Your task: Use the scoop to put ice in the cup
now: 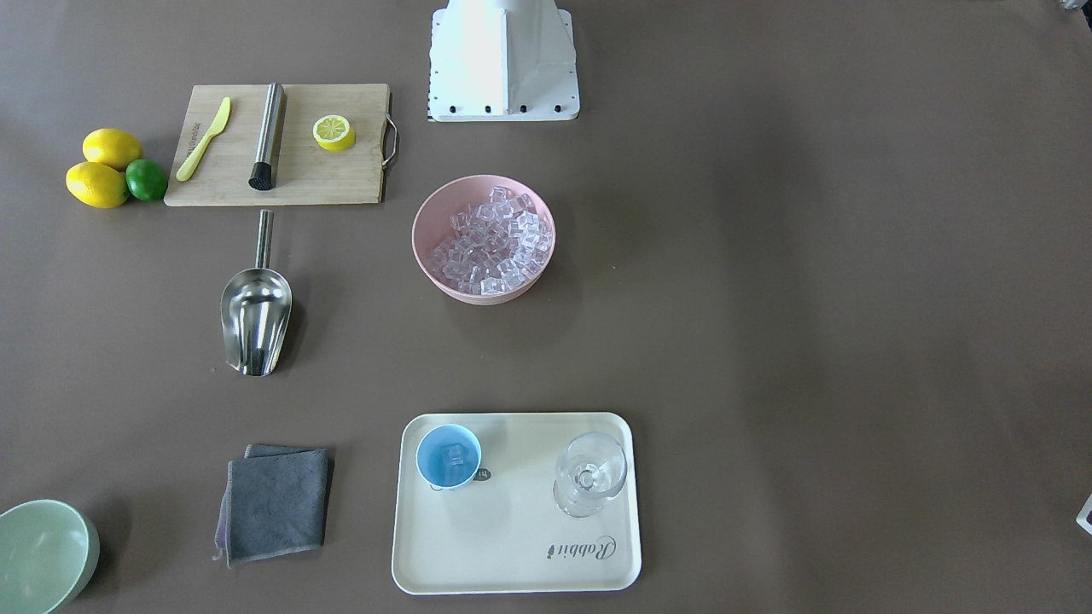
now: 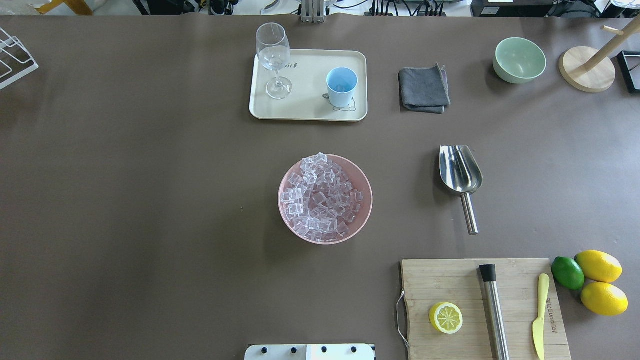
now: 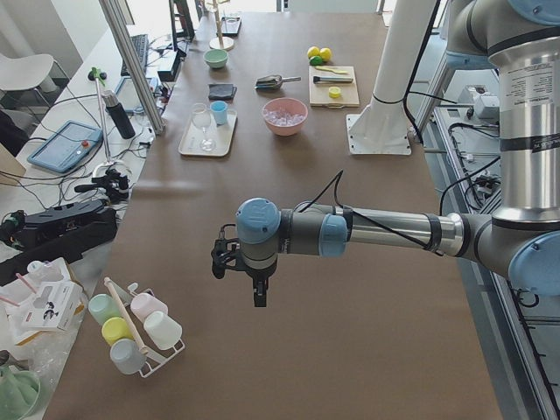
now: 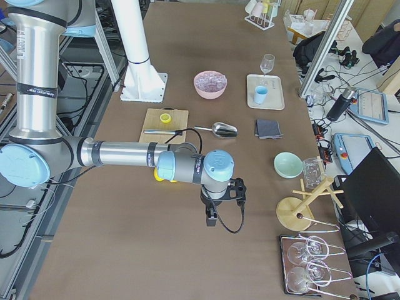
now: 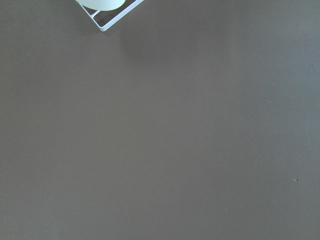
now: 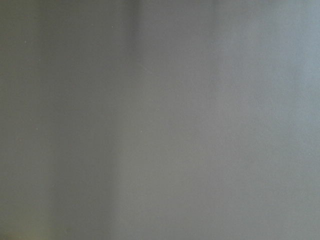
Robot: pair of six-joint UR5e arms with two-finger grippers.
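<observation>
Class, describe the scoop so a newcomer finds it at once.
Find the wooden cutting board. Between it and the grey cloth lies the scoop, on bare table. Unlike the board's black-tipped steel cylinder, it has a wide, open-fronted bowl.

**A:** What colour is the cup (image 1: pixel 449 456)?
**B:** Light blue with a white rim. The tray (image 1: pixel 512 533) under it is cream, with dark script lettering at its 5 o'clock.
**A:** And the ice (image 1: pixel 490 243)?
**B:** Clear and glassy, in a pink bowl (image 1: pixel 438 207).
**A:** The scoop (image 1: pixel 254 320)?
**B:** Shiny mirror steel. At its 12 o'clock is a pale board (image 1: pixel 341 183) with visible wood grain. On it are a yellow knife (image 1: pixel 205 139), a steel cylinder (image 1: pixel 270 128) with a black tip, and a yellow lemon half (image 1: pixel 333 132).
**A:** At the board's 9 o'clock?
**B:** Two yellow lemons (image 1: pixel 112 147) and a green lime (image 1: pixel 146 180).
**A:** The rest?
**B:** A dark grey cloth (image 1: pixel 277 503), a pale green bowl (image 1: pixel 43 554) and a plain brown table (image 1: pixel 768 298).
</observation>
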